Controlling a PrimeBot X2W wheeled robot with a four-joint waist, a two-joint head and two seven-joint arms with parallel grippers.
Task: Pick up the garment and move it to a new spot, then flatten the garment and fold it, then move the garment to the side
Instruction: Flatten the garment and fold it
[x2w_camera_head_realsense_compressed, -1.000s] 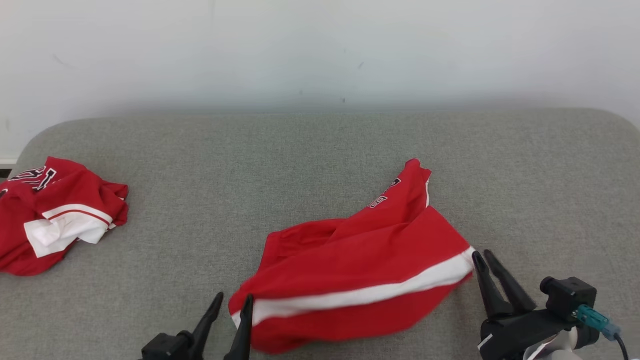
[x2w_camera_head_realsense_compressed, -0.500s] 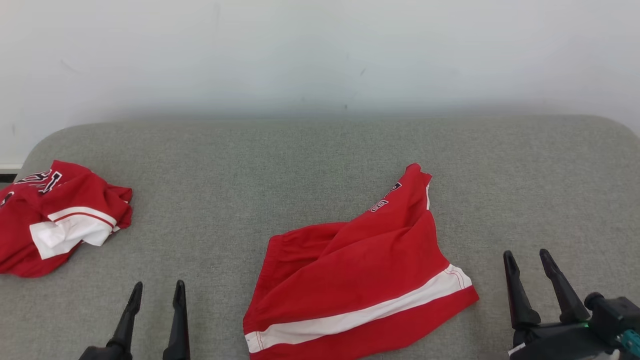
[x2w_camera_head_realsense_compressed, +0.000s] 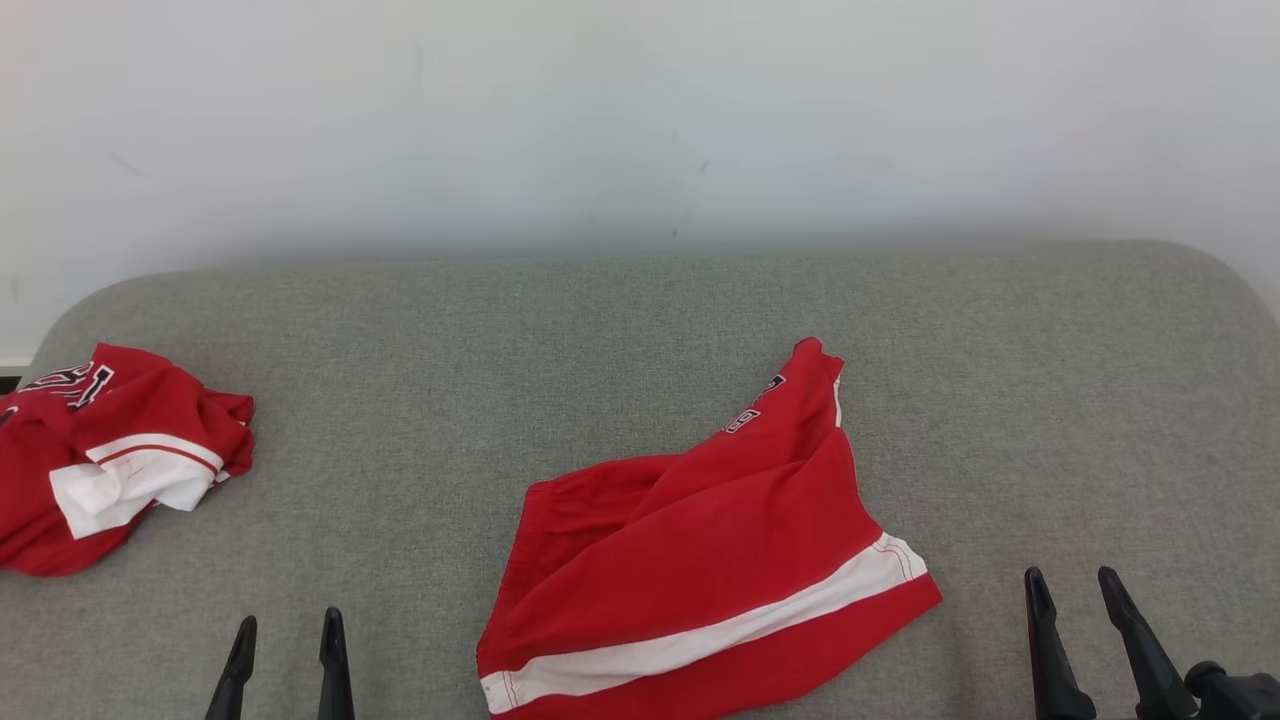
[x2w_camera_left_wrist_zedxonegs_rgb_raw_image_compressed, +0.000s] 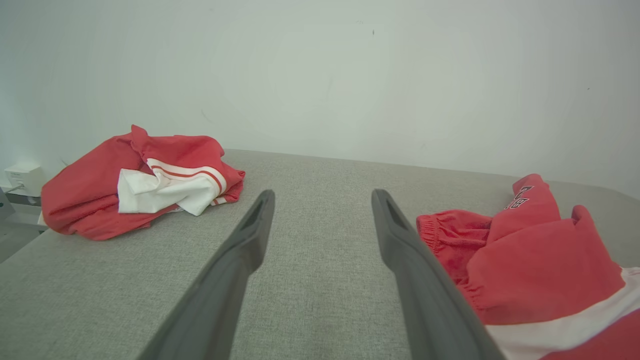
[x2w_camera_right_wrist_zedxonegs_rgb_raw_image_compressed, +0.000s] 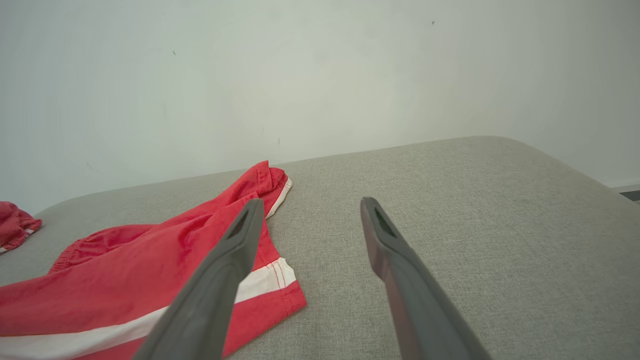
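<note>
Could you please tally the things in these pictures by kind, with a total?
Red-and-white garments: 2, the spread garment mid-surface and the crumpled garment at the left.
Tools: 2, the left tool and the right tool, both open.
Grey padded surface: 1.
Total: 5.

My left hand (x2w_camera_head_realsense_compressed: 289, 618) and right hand (x2w_camera_head_realsense_compressed: 1070, 573) are cut off below the fingers; the near hem of the garment (x2w_camera_head_realsense_compressed: 700, 560) is cropped, its lettering (x2w_camera_head_realsense_compressed: 752, 408) unreadable.

The left gripper (x2w_camera_head_realsense_compressed: 290, 620) is above the table, low on the left in the head view, its two dark fingers pointing up and standing wide apart. The right gripper (x2w_camera_head_realsense_compressed: 1070, 577) is above the table, low on the right in the head view, spread just as wide.
</note>
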